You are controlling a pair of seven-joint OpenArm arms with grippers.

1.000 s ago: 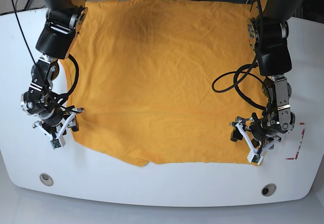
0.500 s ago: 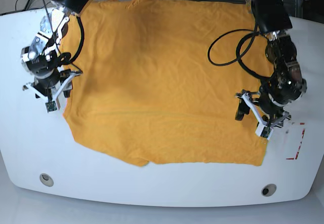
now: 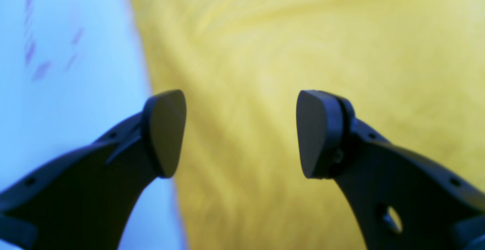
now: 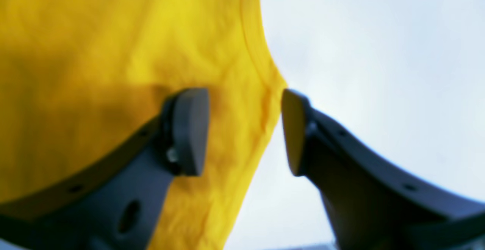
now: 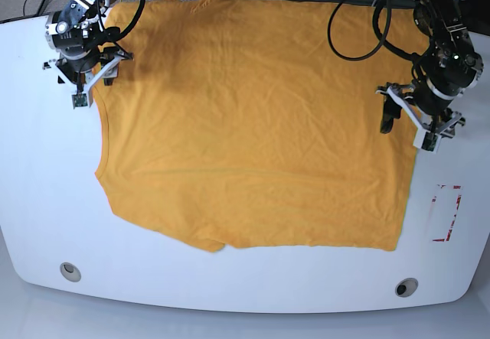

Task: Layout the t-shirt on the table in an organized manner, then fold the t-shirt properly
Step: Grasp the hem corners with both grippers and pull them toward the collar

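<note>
The orange t-shirt lies spread flat on the white table, plain side up, with its hem toward the front edge. My left gripper hovers open over the shirt's right side edge. In the left wrist view that gripper has wide-apart fingers, with t-shirt and bare table below and nothing held. My right gripper is open at the shirt's far left edge. In the right wrist view that gripper straddles the t-shirt edge, with table beside it.
A red-white tape rectangle marks the table right of the shirt. Two round metal grommets sit near the front edge. Black cables loop off the left arm over the shirt's far right corner.
Both arms have moved from the shirt's front corners toward the far side, along its side edges. Both grippers stayed open. The shirt's far right part has spread outward, but its front edge has not shifted.
</note>
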